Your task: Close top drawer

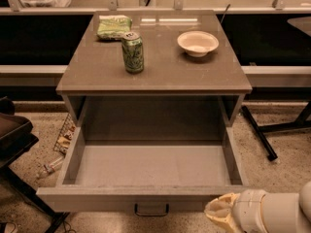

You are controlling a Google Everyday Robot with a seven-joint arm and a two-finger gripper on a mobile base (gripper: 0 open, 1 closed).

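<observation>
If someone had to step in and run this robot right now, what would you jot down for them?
Gripper: low at the bottom right of the view, just in front of the top drawer's front panel, to the right of the black handle. Whether it touches the panel cannot be told.
Top drawer: pulled far out of the cabinet, with its floor in full view.
On the cabinet top: a green can, a white bowl and a green snack bag.
Done: the drawer has been pushed in a little.
Left: push the front panel inward until the drawer sits flush.
</observation>
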